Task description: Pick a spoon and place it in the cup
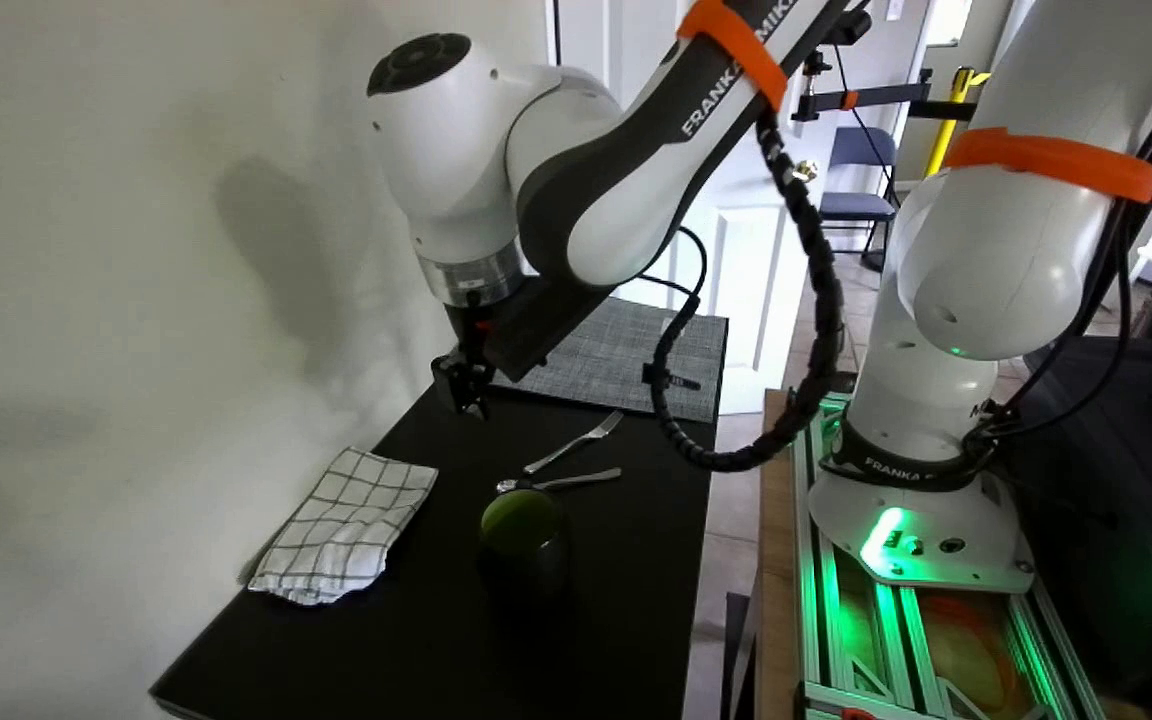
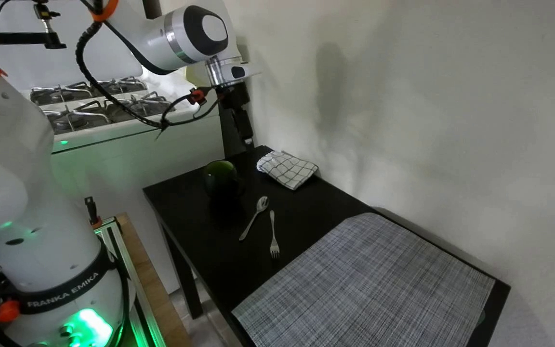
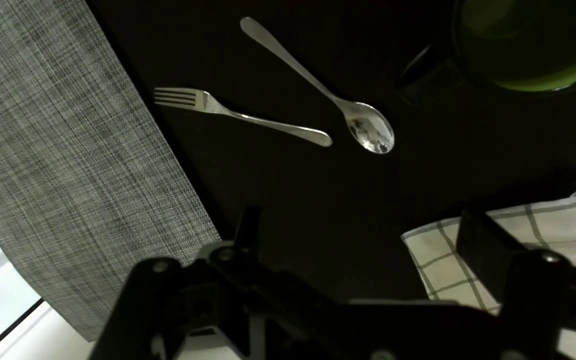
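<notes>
Gripper (image 3: 360, 225) stands wide; the spoon (image 3: 318, 84), handle toward ten o'clock in wrist view, looks light, stiff, slick: pinch mid-handle!

Black table (image 2: 316, 212), spoon (image 3: 345, 105), fork (image 3: 248, 118), cloth (image 2: 288, 169), mat (image 2: 374, 279), seemingly dark cup (image 1: 524, 545)

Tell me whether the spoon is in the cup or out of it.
Out. In the wrist view, the spoon lies on the black table beside the cup, its whole length visible.
</notes>
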You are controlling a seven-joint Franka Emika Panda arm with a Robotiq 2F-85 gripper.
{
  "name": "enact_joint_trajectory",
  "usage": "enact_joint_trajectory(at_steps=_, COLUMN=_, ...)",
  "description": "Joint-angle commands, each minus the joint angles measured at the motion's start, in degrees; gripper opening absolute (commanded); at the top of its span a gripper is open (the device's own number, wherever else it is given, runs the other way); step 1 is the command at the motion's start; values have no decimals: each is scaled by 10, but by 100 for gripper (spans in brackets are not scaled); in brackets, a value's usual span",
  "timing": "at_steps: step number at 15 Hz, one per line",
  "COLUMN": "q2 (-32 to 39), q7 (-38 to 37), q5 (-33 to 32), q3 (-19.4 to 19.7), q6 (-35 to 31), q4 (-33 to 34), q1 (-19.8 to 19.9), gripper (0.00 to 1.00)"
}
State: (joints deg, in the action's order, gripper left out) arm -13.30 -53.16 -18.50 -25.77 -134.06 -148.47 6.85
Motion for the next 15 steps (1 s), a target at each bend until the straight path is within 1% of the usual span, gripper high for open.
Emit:
enact_joint_trajectory(at_steps=1, q2=113, q7=-74, q5=-86, q3=36, q6=-13, q4=57, q1=-20, gripper=100)
enact_joint_trajectory(at_steps=3, q2=158, q7=-94, q5=-114, q3=66, q6=-11, q4=80, q1=-39, gripper=100)
enact_joint_trajectory(at_steps=5, q2=198, q7=-102, q5=-127, q3=98, q6=-13, q4=102, q1=-63, gripper=100)
enact_joint_trajectory(at_steps=7, q2=234, q7=-93, q5=-118, q3=127, q6=-15, q4=120, q1=-86, gripper=100)
enact_joint_trajectory(at_steps=10, q2=274, q7=-78, q5=-99, q3=161, q6=-22, q4=140, q1=-117, gripper=100)
enact_joint_trajectory(at_steps=15, q2=323, q7=-67, q5=-76, q3=199, q6=-34, q4=163, q1=-149, gripper=100)
